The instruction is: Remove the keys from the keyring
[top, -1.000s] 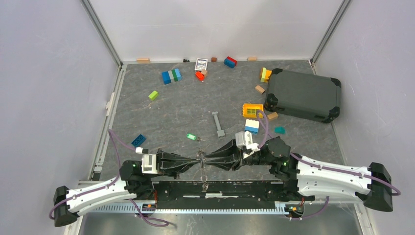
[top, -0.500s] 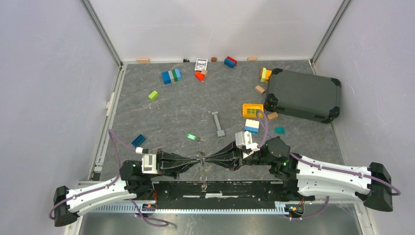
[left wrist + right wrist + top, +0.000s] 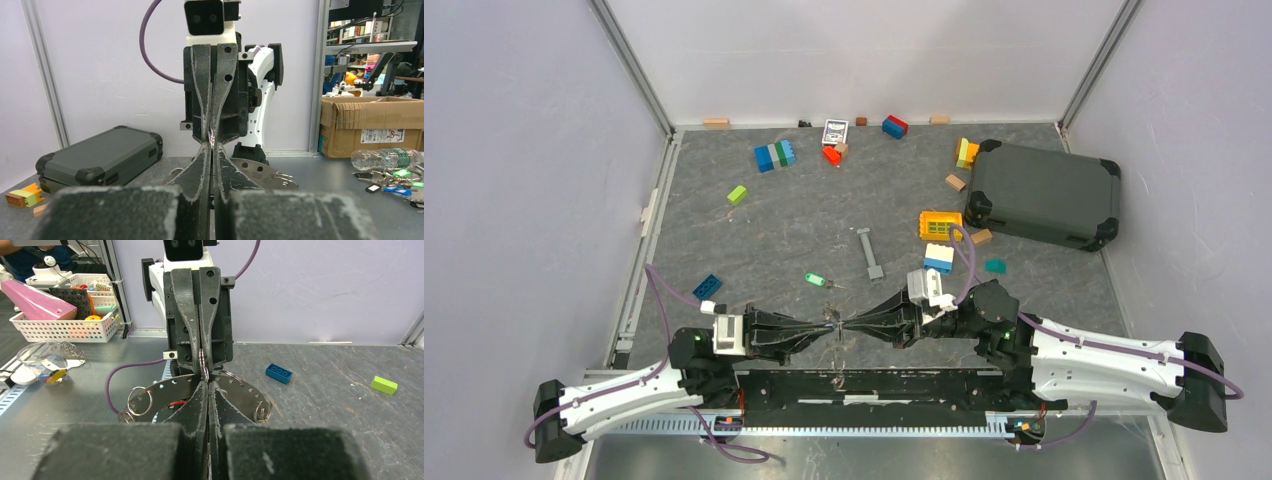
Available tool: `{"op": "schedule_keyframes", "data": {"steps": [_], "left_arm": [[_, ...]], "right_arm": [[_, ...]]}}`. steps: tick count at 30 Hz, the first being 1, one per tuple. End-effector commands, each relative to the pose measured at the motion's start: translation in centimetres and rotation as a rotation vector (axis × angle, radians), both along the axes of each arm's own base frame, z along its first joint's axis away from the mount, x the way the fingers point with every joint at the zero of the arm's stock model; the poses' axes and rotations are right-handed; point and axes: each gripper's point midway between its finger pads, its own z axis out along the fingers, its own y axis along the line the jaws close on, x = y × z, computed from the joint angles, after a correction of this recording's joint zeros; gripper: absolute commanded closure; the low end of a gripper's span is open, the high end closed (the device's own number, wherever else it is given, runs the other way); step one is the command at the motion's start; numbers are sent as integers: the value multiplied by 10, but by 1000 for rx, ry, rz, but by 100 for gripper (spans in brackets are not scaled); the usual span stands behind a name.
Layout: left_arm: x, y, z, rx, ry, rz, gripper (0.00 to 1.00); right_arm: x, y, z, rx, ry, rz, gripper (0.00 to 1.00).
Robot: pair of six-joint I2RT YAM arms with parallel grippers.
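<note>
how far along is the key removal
Done: one green-headed key lies loose on the table. In hand: left gripper and right gripper both shut on the keyring, tip to tip. To do: whether keys remain on it is hidden.

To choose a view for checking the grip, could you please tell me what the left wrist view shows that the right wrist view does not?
Only the left wrist view: the dark case, a cardboard box and a plastic bottle. Only the right wrist view: the blue brick, the lime brick and a white basket. Both: the left gripper and right gripper tip to tip, shut on the keyring, and a perforated metal plate.
</note>
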Motion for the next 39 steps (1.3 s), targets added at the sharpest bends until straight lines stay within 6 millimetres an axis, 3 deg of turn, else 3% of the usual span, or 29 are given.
{"op": "schedule_keyframes", "data": {"steps": [1, 18, 23, 24, 27, 29, 35, 39], "left_arm": [[-9, 17, 36, -126, -27, -21, 98], [-9, 22, 43, -157, -33, -12, 98], [-8, 21, 42, -153, -30, -12, 98], [-8, 21, 41, -152, -28, -11, 98], [-8, 21, 41, -150, -27, -12, 98], [-8, 21, 41, -149, -26, -14, 98], [-9, 20, 41, -145, -28, -19, 98], [-10, 18, 41, -140, -30, -30, 98]], "right_arm": [[0, -5, 15, 58, -30, -13, 100], [1, -1, -6, -3, -131, -20, 100], [-1, -1, -3, 5, -143, -22, 100], [-1, -2, -1, 12, -145, -20, 99], [-4, -5, 7, 51, -151, -15, 77], [-5, -8, 16, 87, -157, -19, 70], [-6, -9, 39, 148, -163, -21, 69], [-4, -5, 42, 147, -163, -21, 70]]}}
